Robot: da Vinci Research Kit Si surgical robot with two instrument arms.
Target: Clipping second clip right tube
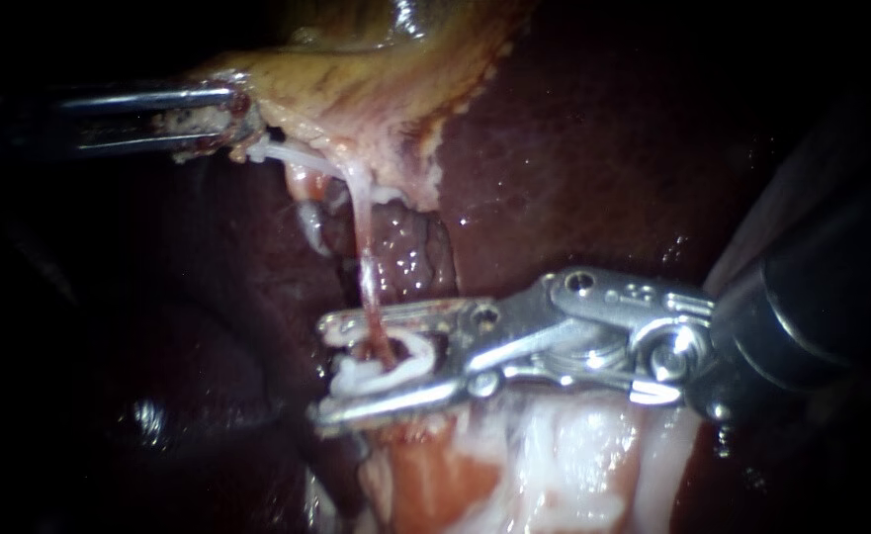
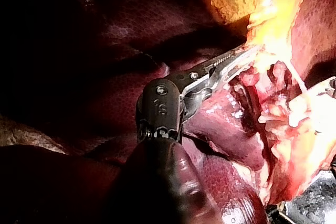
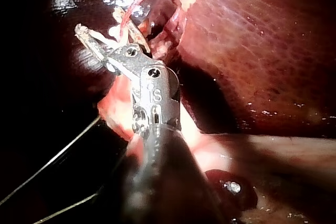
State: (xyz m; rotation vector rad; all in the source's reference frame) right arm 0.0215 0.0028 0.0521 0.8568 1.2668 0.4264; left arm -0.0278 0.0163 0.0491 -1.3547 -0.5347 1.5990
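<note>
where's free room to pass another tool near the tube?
Free: bare liver between gallbladder and right instrument. Crowded: the tube, with right jaws holding a clip around it, and left instrument gripping gallbladder above.

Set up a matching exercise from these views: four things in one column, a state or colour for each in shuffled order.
1. left instrument
2. right instrument
3. tube
4. liver

a. dark red
b. holds a white clip around the tube
c. grips the gallbladder at its edge
d. thin, pale, stretched

Pairs: 1-c, 2-b, 3-d, 4-a
</note>
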